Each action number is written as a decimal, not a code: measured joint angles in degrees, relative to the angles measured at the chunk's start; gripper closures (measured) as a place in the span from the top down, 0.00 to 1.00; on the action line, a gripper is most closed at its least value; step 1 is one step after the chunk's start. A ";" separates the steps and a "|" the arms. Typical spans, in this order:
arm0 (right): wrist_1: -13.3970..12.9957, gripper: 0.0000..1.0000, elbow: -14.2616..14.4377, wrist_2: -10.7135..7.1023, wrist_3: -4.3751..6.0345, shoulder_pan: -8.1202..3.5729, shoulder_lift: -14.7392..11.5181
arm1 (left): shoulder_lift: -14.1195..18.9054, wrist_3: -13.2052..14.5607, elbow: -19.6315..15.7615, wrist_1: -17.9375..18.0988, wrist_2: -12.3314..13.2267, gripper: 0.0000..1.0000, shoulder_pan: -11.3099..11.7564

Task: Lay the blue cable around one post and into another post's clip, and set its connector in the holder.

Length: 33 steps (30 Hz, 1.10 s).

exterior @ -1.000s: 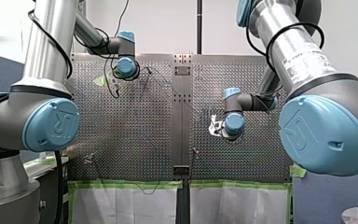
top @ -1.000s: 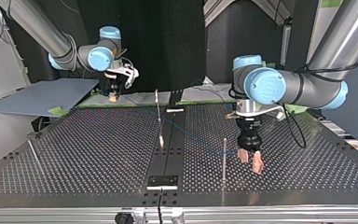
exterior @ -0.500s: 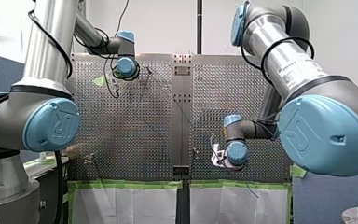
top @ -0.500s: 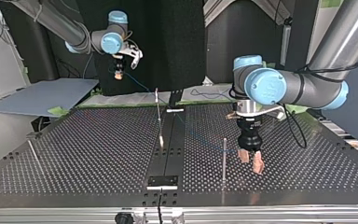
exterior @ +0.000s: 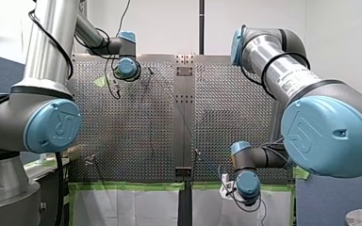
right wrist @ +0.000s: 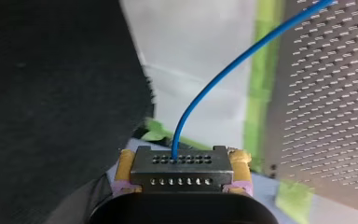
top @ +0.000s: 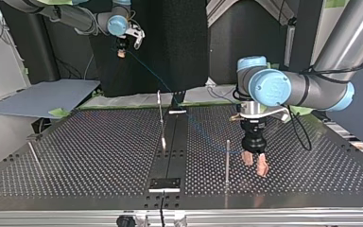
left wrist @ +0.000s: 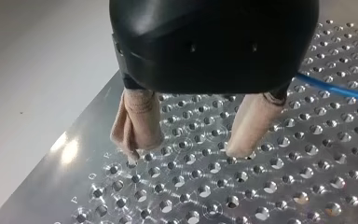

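While it trails across the perforated table (top: 99, 151), the blue cable (right wrist: 214, 84) looks light and floppy, so the rigid end is the handle: my left gripper (left wrist: 184, 153) hangs spread and empty, my right gripper (right wrist: 182, 156) pinches the small connector (right wrist: 182, 168).

The front view is bright and evenly lit: the white wall across the top of the frame glows, and the table (exterior: 136, 122) reads flat grey with one soft shadow right of centre. The top view is dimmer, with a black backdrop filling the upper middle and a pale sheen along the table's lower edge. In the left wrist view a glare patch sits on the table beside my left claw (left wrist: 184, 154), whose black body looms soft. In the right wrist view the connector (right wrist: 182, 170) is crisp, while the perforations beyond it smear into streaks.
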 joint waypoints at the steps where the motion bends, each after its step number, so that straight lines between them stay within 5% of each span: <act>1: -0.47 0.16 0.48 0.01 0.01 -0.01 0.48 | 0.00 0.00 0.00 0.00 0.01 1.00 0.01; 8: -3.86 0.16 2.87 0.03 0.06 -0.25 3.88 | -0.01 0.00 0.00 0.21 0.04 1.00 0.14; 21: -10.89 0.16 0.18 -1.69 -0.65 -2.01 10.34 | -0.02 -0.07 0.00 0.34 0.05 1.00 0.32; 27: -14.57 0.16 -1.94 -3.78 -2.24 -2.13 8.09 | 0.00 -0.08 0.00 0.57 0.30 1.00 0.53; 33: -18.05 0.16 -3.32 -5.04 -2.29 -2.17 4.67 | -0.01 -0.09 0.01 0.61 0.51 1.00 0.85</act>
